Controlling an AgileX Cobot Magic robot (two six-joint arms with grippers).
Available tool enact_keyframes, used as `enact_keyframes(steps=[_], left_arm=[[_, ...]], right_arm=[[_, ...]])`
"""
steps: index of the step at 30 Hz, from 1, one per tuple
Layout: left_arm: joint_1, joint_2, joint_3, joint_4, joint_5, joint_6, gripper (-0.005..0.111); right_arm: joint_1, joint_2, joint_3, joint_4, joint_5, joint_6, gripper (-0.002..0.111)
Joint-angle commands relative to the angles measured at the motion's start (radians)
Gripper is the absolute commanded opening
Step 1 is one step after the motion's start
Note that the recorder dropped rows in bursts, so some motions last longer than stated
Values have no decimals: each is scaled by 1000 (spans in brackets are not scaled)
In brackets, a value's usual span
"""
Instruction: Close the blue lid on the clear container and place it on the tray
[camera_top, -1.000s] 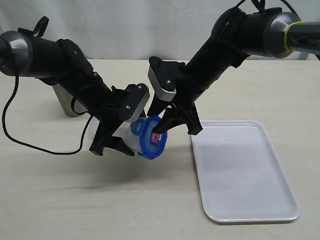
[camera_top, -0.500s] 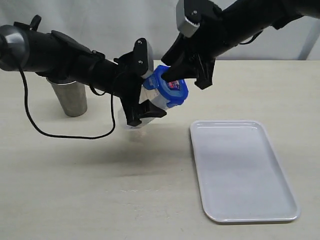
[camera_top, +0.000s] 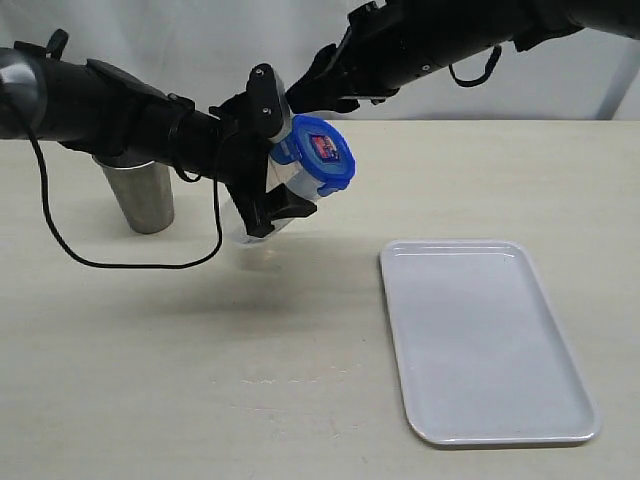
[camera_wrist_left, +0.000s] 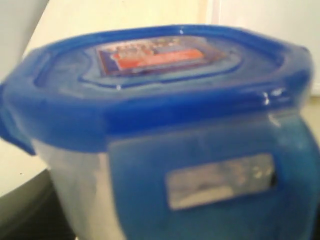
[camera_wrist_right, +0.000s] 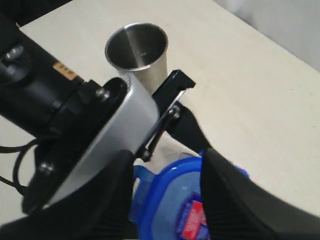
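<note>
The clear container (camera_top: 288, 192) hangs tilted above the table with my left gripper (camera_top: 290, 168) shut on its sides. The blue lid (camera_top: 322, 155) sits on its mouth, sticker facing up. In the left wrist view the lid (camera_wrist_left: 160, 85) and the container wall (camera_wrist_left: 75, 185) fill the picture, and the jaws show only at the lower edges. My right gripper (camera_top: 325, 88) is open, a little above and behind the lid and apart from it. Its wrist view shows the lid (camera_wrist_right: 175, 200) beyond the spread fingers of the right gripper (camera_wrist_right: 167, 160). The white tray (camera_top: 485, 340) lies flat at the right.
A tapered steel cup (camera_top: 140, 195) stands at the left behind my left arm; it also shows in the right wrist view (camera_wrist_right: 136, 47). A black cable (camera_top: 120, 262) loops over the table below the left arm.
Both arms have risen from the table. The left gripper carried the lidded container up and tilted it. The right gripper has drawn up and back off the lid.
</note>
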Motion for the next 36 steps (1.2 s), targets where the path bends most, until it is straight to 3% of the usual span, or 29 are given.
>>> enact_keyframes(steps=[1,6,10,18,24,36], left_arm=[[0,-9,-9,-28,7,-2,0],[0,-9,-9,-28,22,-12,0],[0,-9,-9,-28,24,-16,0],[0,-9,-9,-28,33,-16,0],[0,-9,-9,-30,47,-16,0],[0,-9,-9,-30,86,-16,0]], right_arm=[[27,8,2,-91,-6,115,26],[27,8,2,-333,-17,263,4],[25,8,2,-415,-32,348,4],[25,77,2,-392,17,343,4],[25,95,2,-514,-27,407,4],[25,145,2,-514,-46,405,4]])
